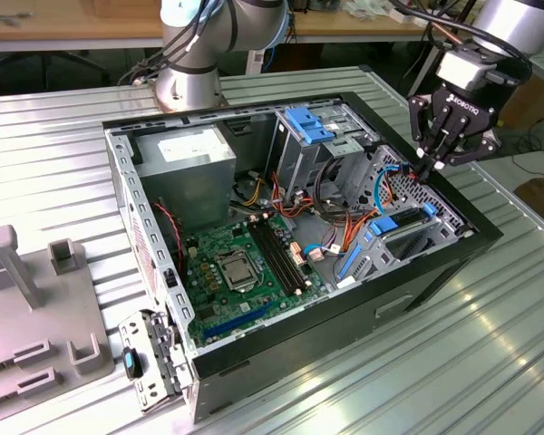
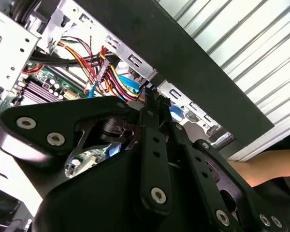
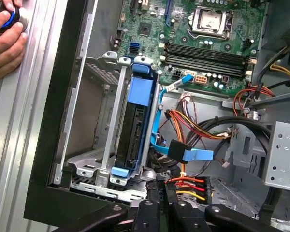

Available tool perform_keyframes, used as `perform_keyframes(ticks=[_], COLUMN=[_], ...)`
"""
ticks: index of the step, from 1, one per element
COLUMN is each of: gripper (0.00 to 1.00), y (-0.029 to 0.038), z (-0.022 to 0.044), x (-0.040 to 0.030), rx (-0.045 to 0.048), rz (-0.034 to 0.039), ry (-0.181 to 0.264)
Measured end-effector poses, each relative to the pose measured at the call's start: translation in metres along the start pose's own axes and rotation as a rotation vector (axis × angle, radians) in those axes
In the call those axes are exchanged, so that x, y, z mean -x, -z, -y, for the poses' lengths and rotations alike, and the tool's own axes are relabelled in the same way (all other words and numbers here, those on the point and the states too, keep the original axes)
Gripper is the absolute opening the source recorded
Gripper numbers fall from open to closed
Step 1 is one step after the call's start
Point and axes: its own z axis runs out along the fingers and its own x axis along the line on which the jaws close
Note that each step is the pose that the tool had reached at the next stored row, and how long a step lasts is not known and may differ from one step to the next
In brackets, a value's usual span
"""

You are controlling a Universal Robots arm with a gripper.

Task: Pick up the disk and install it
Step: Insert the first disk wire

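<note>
The disk [image 3: 135, 121], a dark drive in a bright blue carrier, stands on edge inside the metal bay [image 3: 94, 159] at the corner of the open computer case. In the exterior view the disk [image 1: 400, 222] lies low in the case near that view's right. My gripper [image 1: 426, 166] hangs above the case wall just behind that bay, fingers nearly shut on a black cable plug. In the first wrist view my gripper [image 3: 166, 193] sits just past the disk's near blue end tab, apart from it. The second wrist view shows my gripper [image 2: 152, 99] over coloured wires.
Orange, red and blue cables [image 3: 193, 125] run beside the bay. The motherboard [image 1: 245, 263], power supply [image 1: 186, 159] and a tall drive cage with a blue bracket [image 1: 308, 122] fill the case. A person's hand [image 3: 5, 38] rests on the ribbed table. Grey fixtures [image 1: 36, 299] stand at the exterior view's left.
</note>
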Motion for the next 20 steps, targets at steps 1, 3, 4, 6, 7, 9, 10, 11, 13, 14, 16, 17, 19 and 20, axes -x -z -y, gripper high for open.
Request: perform_keyframes(ticks=[1,3,4,6,7,9,10,11,13,14,16,17,19,20], gripper=[0.17,0.17,0.17,0.17,0.17,0.17,0.17,0.17,0.17,0.17,0.17,0.17,0.17,0.17], y=[-0.0002,-0.0012,-0.0021,-0.0038,-0.0042,-0.0053,-0.0055,-0.0055,-0.0057,-0.0059,-0.0063,-0.0065,-0.0068,-0.0069], z=[0.0,0.0,-0.0005,-0.0016,-0.0026,-0.0048,-0.0053,-0.0054,-0.0056,-0.0057,-0.0064,-0.0073,-0.0088,-0.0099], x=[0.0,-0.0002,-0.0011,-0.0022,-0.0021,-0.0016,-0.0015,-0.0015,-0.0014,-0.0014,-0.0046,-0.0079,-0.0094,-0.0092], rx=[0.0004,-0.0003,-0.0021,-0.0064,-0.008,-0.0092,-0.0086,-0.0079,-0.0057,-0.0042,-0.0041,-0.0046,-0.006,-0.0067], rz=[-0.0002,-0.0035,-0.0083,-0.0136,-0.0137,-0.0137,-0.0135,-0.0133,-0.0119,-0.0108,-0.0106,-0.011,-0.0109,-0.0109], ry=[-0.007,-0.012,-0.015,-0.019,-0.024,-0.032,-0.039,-0.047,-0.07,-0.086,-0.088,-0.088,-0.088,-0.089])
